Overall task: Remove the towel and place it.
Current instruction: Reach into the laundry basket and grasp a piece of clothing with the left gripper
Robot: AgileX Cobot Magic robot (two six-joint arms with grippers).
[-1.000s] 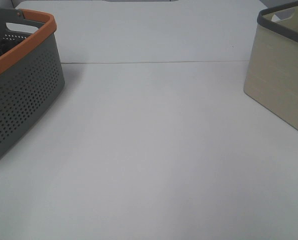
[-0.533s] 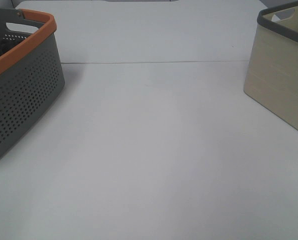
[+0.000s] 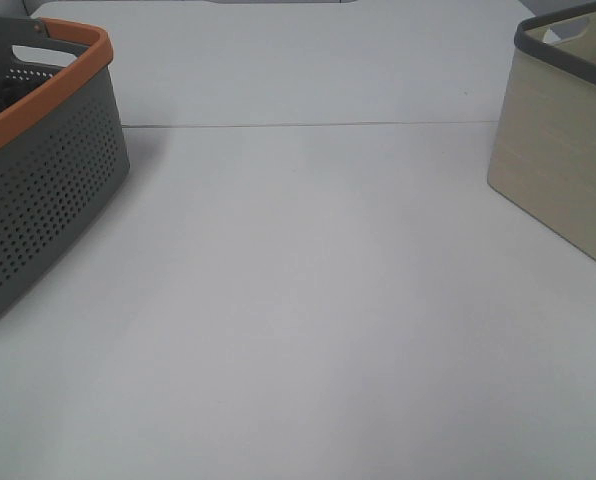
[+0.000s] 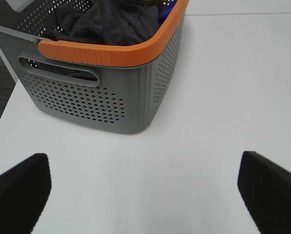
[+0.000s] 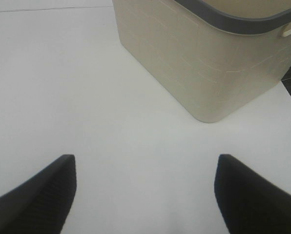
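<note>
Nothing has moved since a second ago: my left fingers (image 4: 18,190) and right fingers (image 5: 255,195) are spread, empty. The towel (image 4: 106,22) sits bunched inside the basket (image 3: 48,180) at the overhead frame's upper left; I'd descend centrally, clearing the rim, pinching deep.

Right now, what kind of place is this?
Probably a lab bench staged for laundry handling: a plain white table, a grey orange-rimmed basket holding a dark towel, and a beige bin.

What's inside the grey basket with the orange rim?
A crumpled dark towel lies in the basket, with something blue beside it. Whatever lies beneath the towel is covered.
</note>
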